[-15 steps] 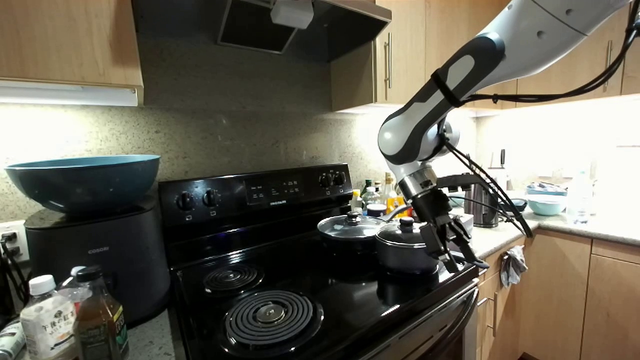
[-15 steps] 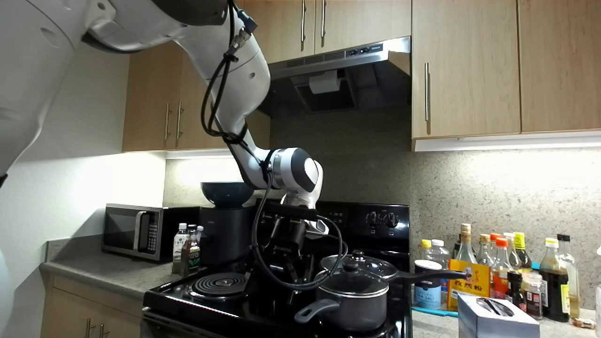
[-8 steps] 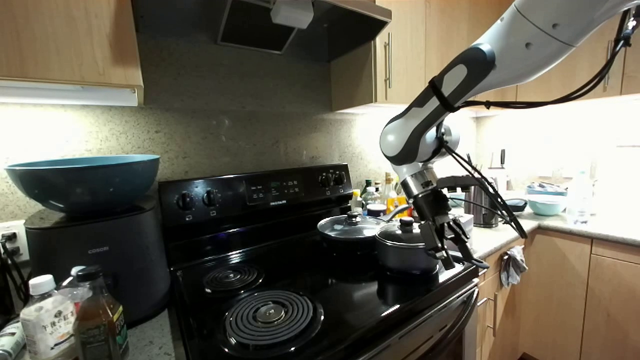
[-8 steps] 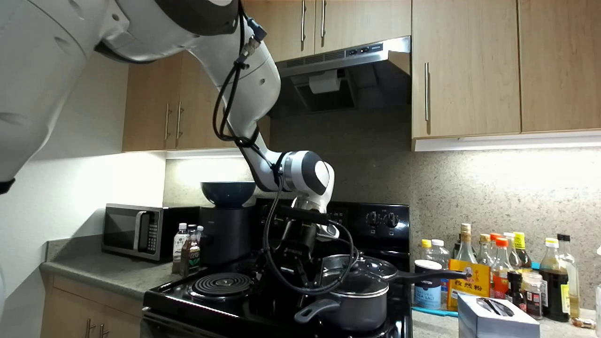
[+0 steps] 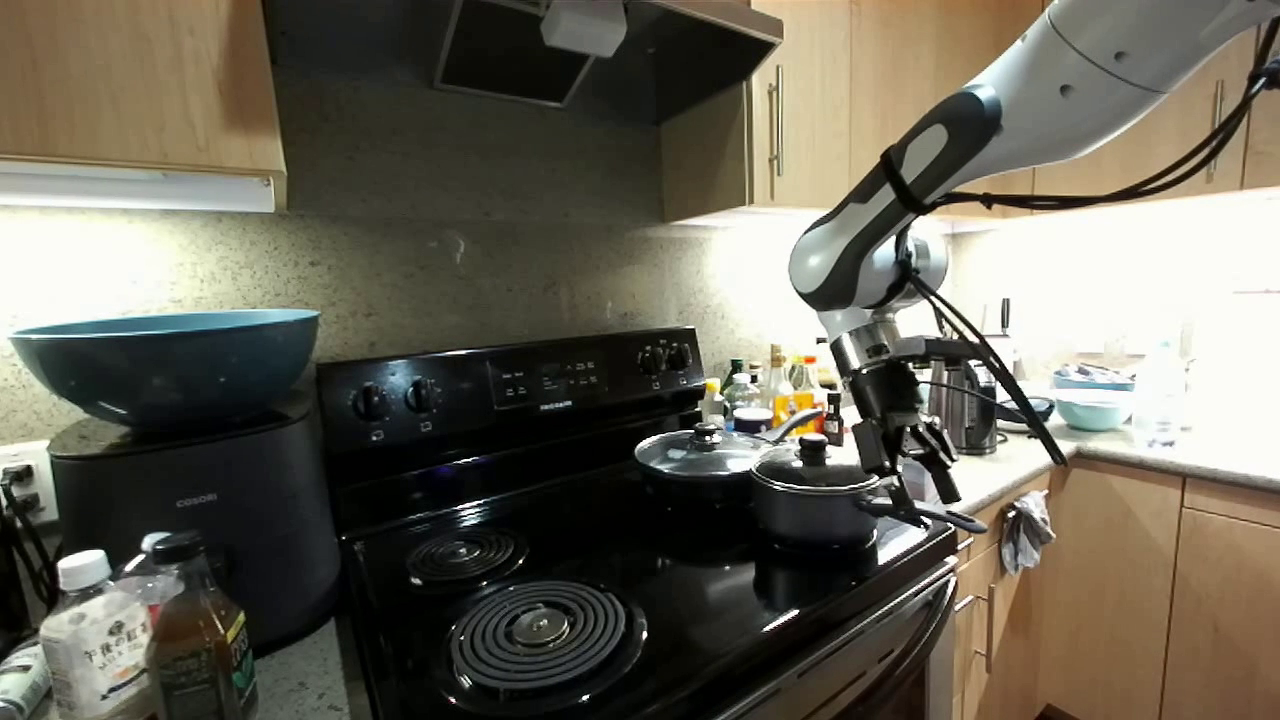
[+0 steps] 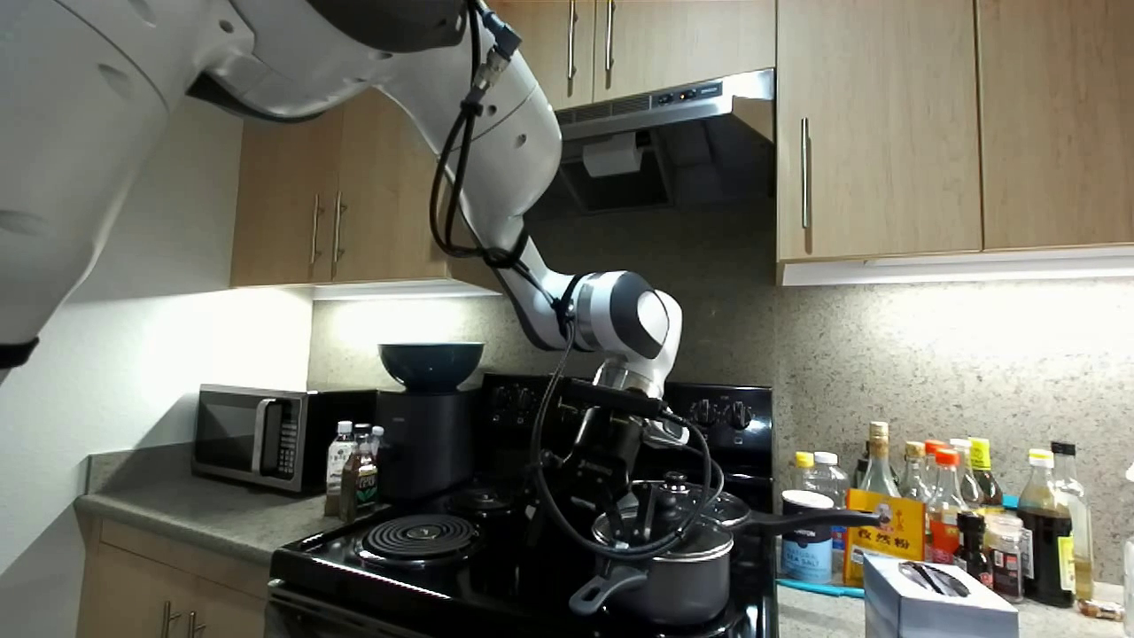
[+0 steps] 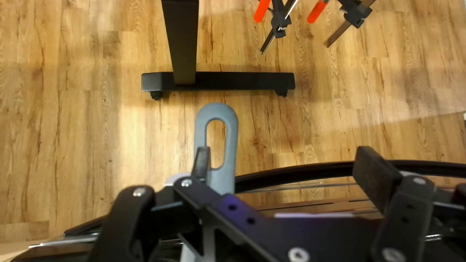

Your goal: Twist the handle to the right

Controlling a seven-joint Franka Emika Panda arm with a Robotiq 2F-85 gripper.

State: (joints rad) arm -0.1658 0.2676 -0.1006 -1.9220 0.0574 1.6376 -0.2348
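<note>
Your hand (image 7: 285, 163) is spread wide, close to the handle (image 7: 231, 149), so reaching looks done, and little twisting seems left.

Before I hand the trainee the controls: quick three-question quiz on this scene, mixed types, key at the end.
1. True or false: in the wrist view, the gripper is open.
2. What does the big dark-blue bowl rest on? A) the stove B) the black Cosori appliance C) the microwave
3. Fill in: the handle of the front saucepan has a long ____ through it.

Key: 1 true; 2 B; 3 slot.
</note>
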